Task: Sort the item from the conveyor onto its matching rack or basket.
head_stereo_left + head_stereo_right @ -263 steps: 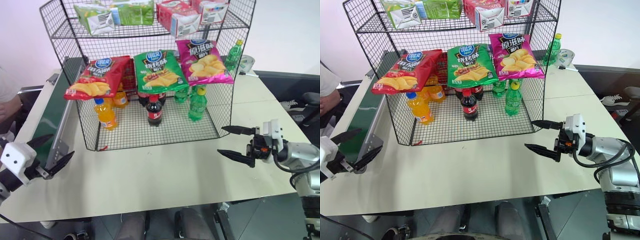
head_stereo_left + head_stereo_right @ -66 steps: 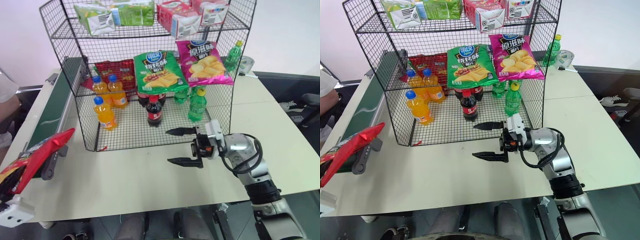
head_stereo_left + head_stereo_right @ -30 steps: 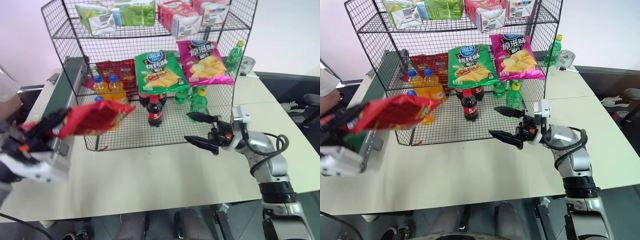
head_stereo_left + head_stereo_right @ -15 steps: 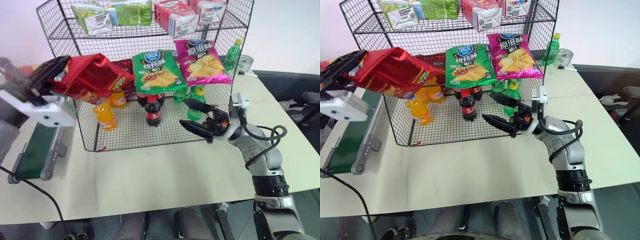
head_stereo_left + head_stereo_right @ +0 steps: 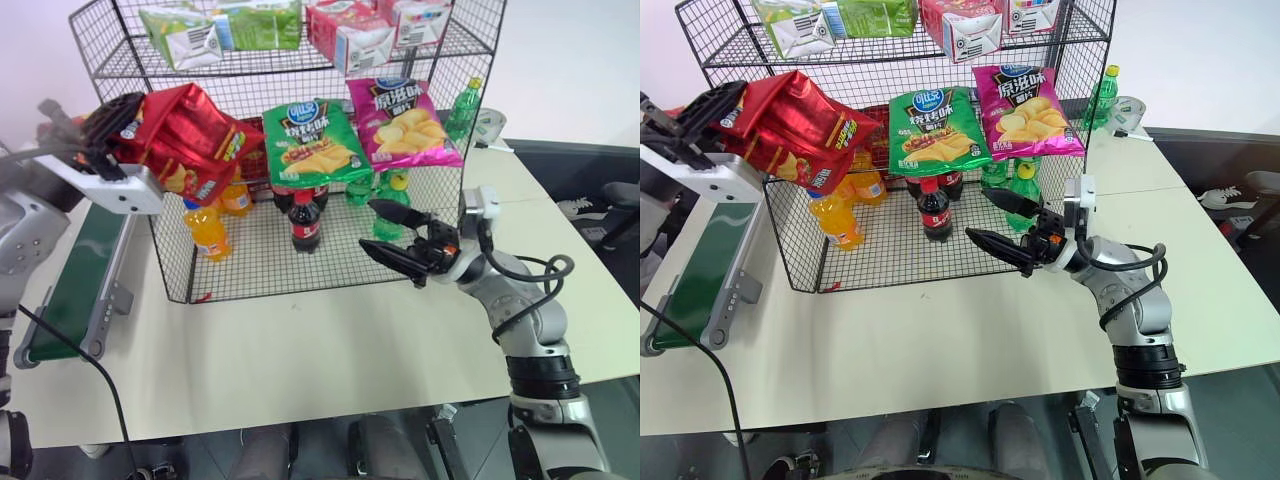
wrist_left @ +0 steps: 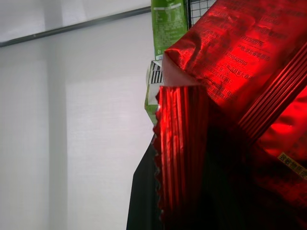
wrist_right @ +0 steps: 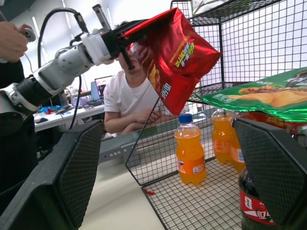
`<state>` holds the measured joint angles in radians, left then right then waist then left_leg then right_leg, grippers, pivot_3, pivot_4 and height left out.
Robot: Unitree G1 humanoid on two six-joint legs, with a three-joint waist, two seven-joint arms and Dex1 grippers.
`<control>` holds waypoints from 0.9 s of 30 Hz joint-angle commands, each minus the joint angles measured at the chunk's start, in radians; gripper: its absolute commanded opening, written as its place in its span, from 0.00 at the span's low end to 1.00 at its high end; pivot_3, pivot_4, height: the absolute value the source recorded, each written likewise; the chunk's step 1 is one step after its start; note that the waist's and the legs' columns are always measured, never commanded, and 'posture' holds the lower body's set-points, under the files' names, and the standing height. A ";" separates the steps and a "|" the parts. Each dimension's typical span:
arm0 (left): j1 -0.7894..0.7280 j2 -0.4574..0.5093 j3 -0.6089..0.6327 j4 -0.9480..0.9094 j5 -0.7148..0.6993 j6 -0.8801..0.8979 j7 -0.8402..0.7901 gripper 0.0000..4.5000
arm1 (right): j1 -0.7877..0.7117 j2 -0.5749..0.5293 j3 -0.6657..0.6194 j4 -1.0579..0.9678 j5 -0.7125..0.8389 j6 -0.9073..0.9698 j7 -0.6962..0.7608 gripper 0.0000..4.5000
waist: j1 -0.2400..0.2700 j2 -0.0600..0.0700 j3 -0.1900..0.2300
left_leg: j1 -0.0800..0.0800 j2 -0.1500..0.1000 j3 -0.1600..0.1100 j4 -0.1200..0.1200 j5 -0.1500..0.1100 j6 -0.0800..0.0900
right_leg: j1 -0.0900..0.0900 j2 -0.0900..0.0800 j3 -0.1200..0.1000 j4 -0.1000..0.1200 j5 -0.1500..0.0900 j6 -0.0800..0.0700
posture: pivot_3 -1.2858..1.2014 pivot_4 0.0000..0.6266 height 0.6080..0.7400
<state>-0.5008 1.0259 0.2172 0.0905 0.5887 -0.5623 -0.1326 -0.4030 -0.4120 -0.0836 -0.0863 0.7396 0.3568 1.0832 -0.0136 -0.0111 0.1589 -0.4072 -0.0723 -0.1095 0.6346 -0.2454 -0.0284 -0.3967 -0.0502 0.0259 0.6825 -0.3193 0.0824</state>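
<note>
The left pincer [image 5: 105,135], clamped on the red bag [image 5: 185,140], has lifted it off the conveyor [image 5: 75,285] to the rack's [image 5: 300,80] left front corner; hanging comes next. The right pincer [image 5: 390,232] hovers apart.

A robot test room made to look like a shop

I see a wire rack [image 5: 160,250] of snacks and drinks on a plain table [image 5: 330,350], a small belt [image 5: 70,290], and a person at a desk [image 7: 72,112] behind.
</note>
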 commanded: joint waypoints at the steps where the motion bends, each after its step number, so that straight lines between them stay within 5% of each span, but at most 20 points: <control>1: -0.081 0.053 0.023 0.047 -0.009 -0.005 0.045 0.01 | 0.004 0.001 -0.013 -0.045 0.011 -0.015 0.006 1.00 | 0.000 0.000 0.000 | -0.001 0.000 0.000 0.001 0.000 0.000 | 0.000 0.000 0.000 0.000 0.000 0.000 | 0.52 0.24 1.00; 8: -0.129 0.079 -0.011 0.036 0.019 -0.033 0.079 0.01 | 0.009 0.008 -0.003 -0.018 -0.011 -0.040 0.021 1.00 | -0.001 0.000 0.000 | -0.001 0.000 0.000 0.001 0.000 0.000 | -0.001 0.000 0.000 0.002 0.000 0.000 | 0.52 0.24 1.00; 19: 0.188 0.106 -0.020 0.077 0.186 -0.092 0.242 0.01 | 0.045 -0.024 -0.013 -0.038 -0.018 -0.043 0.040 1.00 | 0.002 0.000 0.000 | 0.000 0.000 0.000 0.001 0.000 0.000 | -0.001 0.000 0.001 0.002 0.000 0.000 | 0.52 0.24 1.00; 27: 0.294 0.045 -0.009 -0.051 0.121 -0.067 0.209 0.01 | 0.035 -0.026 -0.012 -0.032 -0.019 -0.045 0.035 1.00 | 0.001 0.000 0.000 | -0.001 0.000 0.000 0.002 0.000 0.000 | 0.000 0.000 0.000 0.002 0.000 0.000 | 0.52 0.24 1.00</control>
<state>-0.2154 1.0672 0.1801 0.0796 0.7337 -0.6372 0.0832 -0.3530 -0.4339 -0.0838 -0.0836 0.7126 0.3210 1.1167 -0.0125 -0.0112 0.1585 -0.4078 -0.0725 -0.1096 0.6369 -0.2454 -0.0284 -0.3970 -0.0506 0.0263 0.6848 -0.3194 0.0824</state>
